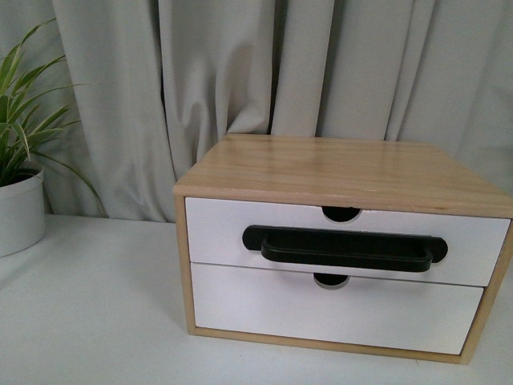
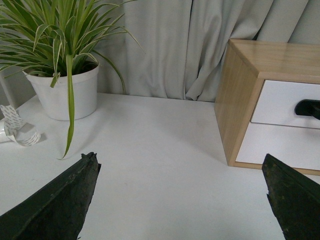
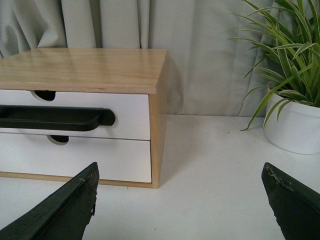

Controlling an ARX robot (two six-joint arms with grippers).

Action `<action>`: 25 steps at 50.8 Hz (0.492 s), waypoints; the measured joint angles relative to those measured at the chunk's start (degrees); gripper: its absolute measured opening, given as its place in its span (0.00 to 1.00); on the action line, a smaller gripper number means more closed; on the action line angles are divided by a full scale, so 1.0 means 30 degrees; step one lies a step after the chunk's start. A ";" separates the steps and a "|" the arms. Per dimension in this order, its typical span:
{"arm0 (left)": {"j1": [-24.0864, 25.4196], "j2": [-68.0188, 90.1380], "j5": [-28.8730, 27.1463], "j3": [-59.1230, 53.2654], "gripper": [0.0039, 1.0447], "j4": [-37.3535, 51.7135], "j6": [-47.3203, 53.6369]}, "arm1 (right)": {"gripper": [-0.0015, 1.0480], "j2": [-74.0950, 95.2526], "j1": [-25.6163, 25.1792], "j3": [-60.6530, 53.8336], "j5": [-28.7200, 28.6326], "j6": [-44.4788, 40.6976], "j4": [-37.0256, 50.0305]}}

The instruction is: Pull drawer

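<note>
A light wood cabinet stands on the white table with two white drawer fronts. The upper drawer is shut and carries a long black bar handle under a half-round notch. The same drawer and handle show in the right wrist view, and the drawer's left end shows in the left wrist view. Neither arm appears in the front view. My left gripper is open over bare table, left of the cabinet. My right gripper is open, near the cabinet's right corner.
The lower drawer front has no handle. A potted spider plant stands left of the cabinet, another plant to its right. A roll of tape lies by the left pot. Grey curtain hangs behind.
</note>
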 joint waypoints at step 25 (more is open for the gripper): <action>0.0000 0.0000 0.0000 0.0000 0.94 0.0000 0.0007 | 0.91 0.0000 0.0000 0.0000 0.0000 0.0000 0.0000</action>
